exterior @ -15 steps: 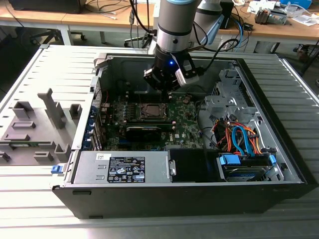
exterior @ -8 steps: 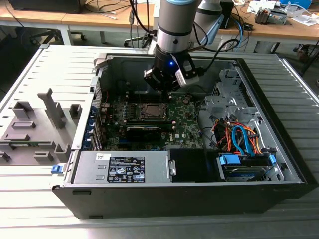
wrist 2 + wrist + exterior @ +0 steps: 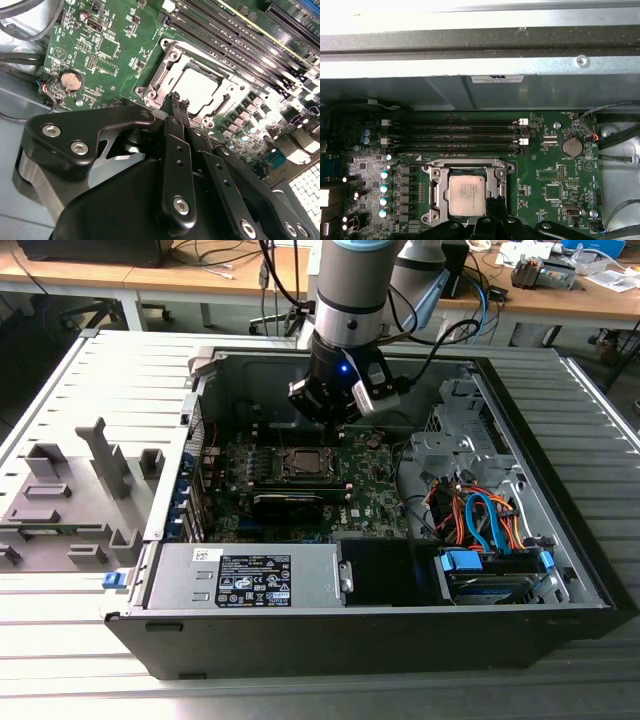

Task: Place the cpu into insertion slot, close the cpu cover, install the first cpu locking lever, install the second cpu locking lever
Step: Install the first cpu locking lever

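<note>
silvery cpu (image 3: 466, 194) sits flat in the slot (image 3: 436, 194), light, stiff, fragile, best held by its edges; fingers (image 3: 176, 102) pinched narrow, empty, at its right edge.

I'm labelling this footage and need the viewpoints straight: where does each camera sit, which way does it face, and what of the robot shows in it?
Exterior view: off the arm, raised, looking down into the open computer case; shows the arm and gripper over the motherboard.
First wrist view: on the arm, facing the cpu under the cpu cover; gripper tips at the frame's edge.
Second wrist view: on the arm, looking along the gripper to the cpu.
Both wrist views share cpu, cover and coin battery.
</note>
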